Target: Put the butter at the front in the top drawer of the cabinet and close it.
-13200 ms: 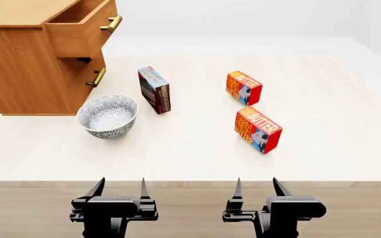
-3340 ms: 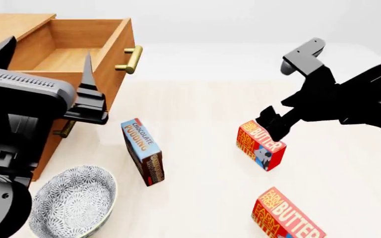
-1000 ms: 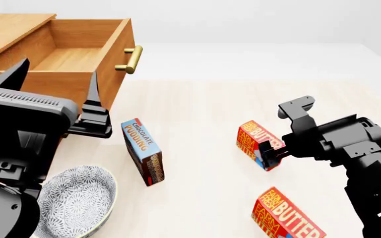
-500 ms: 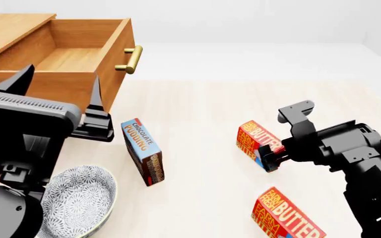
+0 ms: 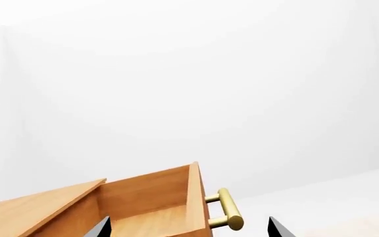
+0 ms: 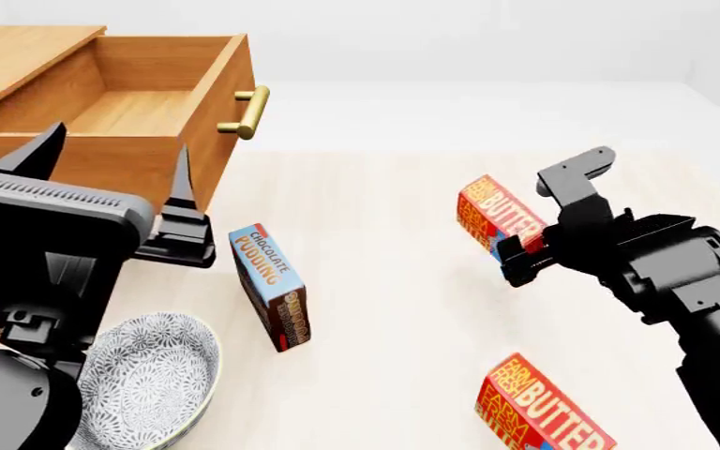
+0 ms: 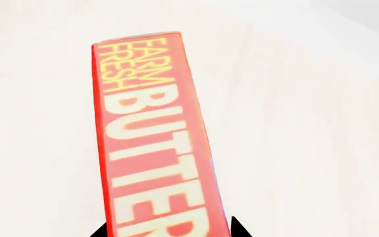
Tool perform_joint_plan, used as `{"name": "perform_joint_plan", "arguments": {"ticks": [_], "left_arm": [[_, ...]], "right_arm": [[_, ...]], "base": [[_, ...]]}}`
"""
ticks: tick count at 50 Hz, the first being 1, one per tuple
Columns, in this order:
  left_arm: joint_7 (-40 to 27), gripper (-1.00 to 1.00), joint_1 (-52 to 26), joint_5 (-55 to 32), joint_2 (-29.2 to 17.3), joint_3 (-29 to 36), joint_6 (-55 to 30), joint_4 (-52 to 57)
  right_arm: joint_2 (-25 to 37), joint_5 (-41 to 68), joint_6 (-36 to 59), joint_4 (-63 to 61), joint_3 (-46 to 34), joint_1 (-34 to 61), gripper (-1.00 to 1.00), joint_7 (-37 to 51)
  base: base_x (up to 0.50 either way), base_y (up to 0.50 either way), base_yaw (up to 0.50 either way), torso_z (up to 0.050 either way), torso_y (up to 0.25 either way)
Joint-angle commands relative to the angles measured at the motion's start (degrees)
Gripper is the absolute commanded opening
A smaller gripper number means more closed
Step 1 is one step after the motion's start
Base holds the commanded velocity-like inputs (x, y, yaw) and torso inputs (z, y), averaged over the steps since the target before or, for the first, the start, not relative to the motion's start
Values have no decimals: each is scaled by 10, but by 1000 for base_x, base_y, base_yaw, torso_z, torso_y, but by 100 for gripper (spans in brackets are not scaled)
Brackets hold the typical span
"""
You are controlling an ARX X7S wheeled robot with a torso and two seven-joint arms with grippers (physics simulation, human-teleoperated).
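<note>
My right gripper (image 6: pixel 519 258) is shut on the butter (image 6: pixel 495 214), a red "FARM FRESH BUTTER" carton, and holds it tilted above the table at the right. In the right wrist view the butter (image 7: pixel 153 148) fills the space between the right gripper's (image 7: pixel 168 229) dark fingertips. The top drawer (image 6: pixel 123 103) of the cabinet (image 6: pixel 10 47) stands pulled out at the upper left, and nothing shows inside it; its brass handle (image 6: pixel 250 111) faces right. My left gripper (image 6: pixel 116 155) hovers open in front of the drawer. In the left wrist view, the left gripper (image 5: pixel 188 228) points at the drawer (image 5: pixel 150 202).
A second butter carton (image 6: pixel 542 408) lies near the bottom edge at the right. A blue-and-brown chocolate pudding box (image 6: pixel 273 286) stands upright in the middle, beside a patterned bowl (image 6: pixel 147 384) at the lower left. The cabinet's lower drawers are hidden behind my left arm.
My right gripper has lifted the butter off the table, up and slightly away from me. The left gripper has barely moved.
</note>
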Motion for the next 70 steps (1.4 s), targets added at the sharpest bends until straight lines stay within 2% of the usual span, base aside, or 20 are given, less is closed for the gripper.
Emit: {"name": "perform_joint_plan", "arguments": {"ticks": [1, 5, 9, 15, 18, 21, 29, 37, 47, 58, 70], "left_arm": [[-3, 100, -16, -6, -5, 1, -13, 4], [-5, 100, -35, -11, -10, 4, -30, 12], [-6, 100, -73, -30, -18, 11, -74, 22], [10, 100, -186, -31, -47, 79, -154, 40], [36, 100, -252, -26, -61, 128, -183, 34], [90, 100, -336, 7, -86, 214, -180, 18], [210, 100, -543, 98, -94, 397, -171, -57], [303, 100, -648, 179, -82, 521, -87, -153], [330, 100, -684, 275, -77, 619, 17, -234], [290, 100, -641, 323, -83, 660, 99, -246], [270, 100, -613, 358, -86, 694, 127, -244]], "right_arm": [[27, -31, -5, -132, 31, 42, -100, 94], [46, -69, -8, -212, 19, 64, -100, 145], [69, -120, -9, -285, -19, 85, -100, 157], [103, -160, 15, -389, -45, 108, -100, 181], [111, -163, 30, -416, -44, 114, -100, 191], [122, -164, 46, -443, -40, 123, -100, 199], [153, -188, 84, -508, -55, 158, -100, 198], [181, -224, 103, -566, -88, 185, -100, 184], [205, -266, 101, -605, -120, 198, -100, 180], [219, -307, 101, -618, -139, 203, -100, 196], [237, -306, 107, -646, -129, 185, -100, 220]], "base": [[0, 0, 0, 0, 0], [0, 0, 0, 0, 3], [0, 0, 0, 0, 3], [0, 0, 0, 0, 0], [0, 0, 0, 0, 3], [0, 0, 0, 0, 0], [0, 0, 0, 0, 1], [0, 0, 0, 0, 1], [0, 0, 0, 0, 1], [0, 0, 0, 1, 2], [0, 0, 0, 0, 1]]}}
